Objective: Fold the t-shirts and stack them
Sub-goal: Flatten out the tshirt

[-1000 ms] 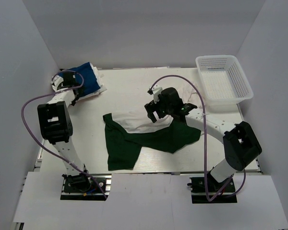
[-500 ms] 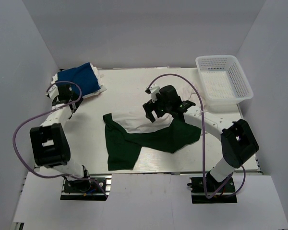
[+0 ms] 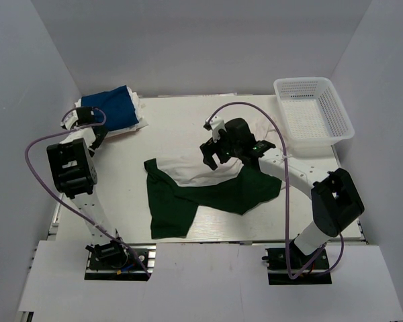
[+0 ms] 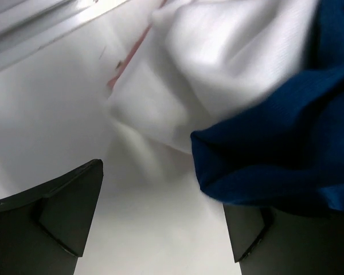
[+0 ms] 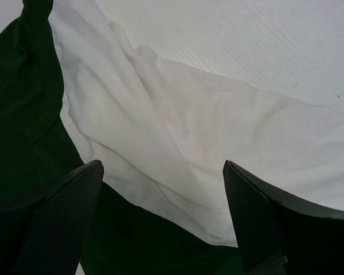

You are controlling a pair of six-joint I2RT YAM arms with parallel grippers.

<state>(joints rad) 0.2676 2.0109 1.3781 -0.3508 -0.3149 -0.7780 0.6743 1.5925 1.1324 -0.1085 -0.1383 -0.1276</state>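
Observation:
A folded royal blue t-shirt (image 3: 111, 109) lies at the far left corner on top of white cloth (image 3: 138, 125). My left gripper (image 3: 92, 121) sits at its near left edge, open. In the left wrist view the blue fold (image 4: 286, 143) hangs over my right finger, white cloth (image 4: 218, 74) shows beyond, and bare table lies between the fingers of the gripper (image 4: 160, 229). A dark green t-shirt (image 3: 208, 196) lies crumpled mid-table, overlapping a white t-shirt (image 3: 198, 171). My right gripper (image 3: 215, 158) hovers open over that white shirt (image 5: 218, 132), beside the green shirt's edge (image 5: 23, 114); nothing is between the gripper's (image 5: 160, 217) fingers.
A white mesh basket (image 3: 319, 142) stands at the far right corner, nothing visible inside. Grey walls close in on the left, back and right. Purple cables loop off both arms above the table.
My left gripper has slid left off the blue shirt to its edge and opened a little wider, with the arm swinging back. The right gripper has hardly moved.

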